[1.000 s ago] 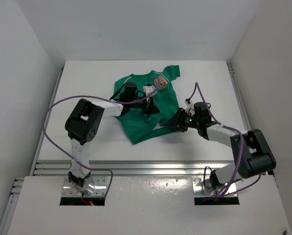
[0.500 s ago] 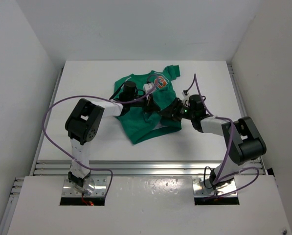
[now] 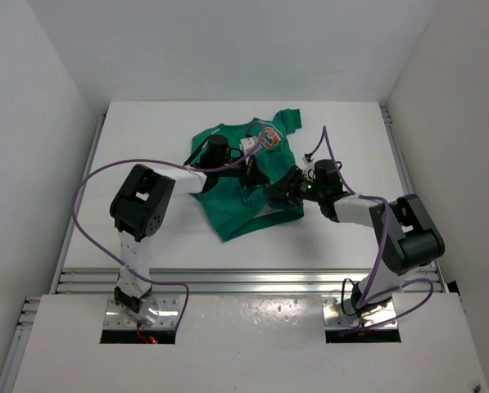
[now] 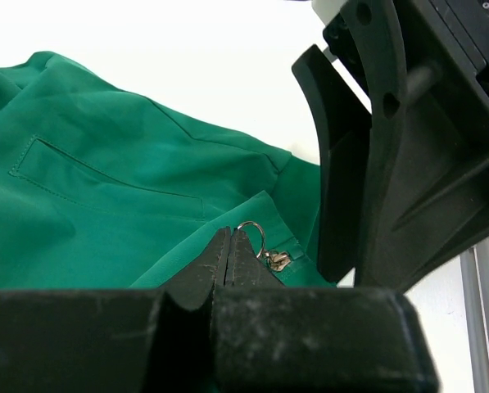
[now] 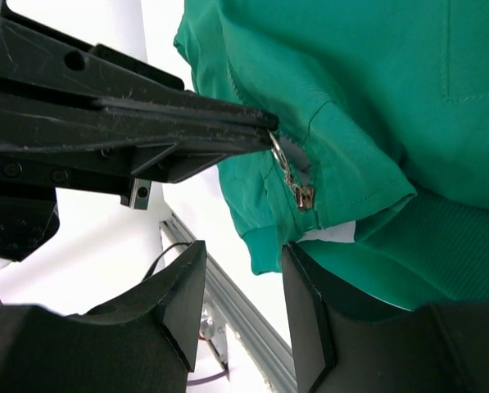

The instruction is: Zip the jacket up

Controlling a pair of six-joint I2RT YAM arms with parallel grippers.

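Observation:
The green jacket [image 3: 228, 206] lies crumpled mid-table, its orange "G" [image 3: 267, 137] at the far end. My left gripper [image 3: 252, 176] is shut on the zipper's metal pull ring [image 4: 255, 232], and the slider [image 4: 278, 260] hangs just beyond its tips [image 4: 230, 239]. The ring [image 5: 278, 151] and slider [image 5: 303, 196] also show in the right wrist view, near the hem. My right gripper [image 3: 279, 190] is open. Its fingers [image 5: 183, 303] stand on either side of the jacket's bottom hem corner [image 5: 264, 246], just below the slider. Its black body fills the right of the left wrist view [image 4: 391, 164].
An aluminium rail [image 3: 252, 278] runs along the table's near edge. White walls close in the left, right and far sides. Purple cables [image 3: 84, 192] loop beside both arms.
My right gripper has moved left and away from me, from beside the jacket up to its hem next to the left gripper. The left gripper has stayed shut on the pull ring.

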